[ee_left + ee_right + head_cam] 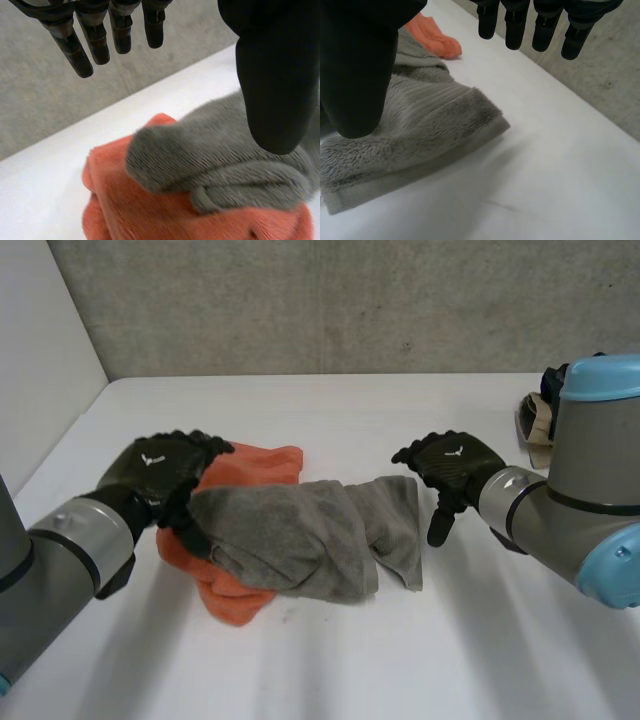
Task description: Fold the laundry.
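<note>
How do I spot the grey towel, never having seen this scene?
On the white table, two bunched cloths lie between the left hand and the right hand. The grey towel is the upper one, draped over the orange cloth and reaching toward the right hand; it alone is grey.

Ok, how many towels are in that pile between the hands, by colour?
Orange towel: 1
Grey towel: 1
Total: 2
</note>
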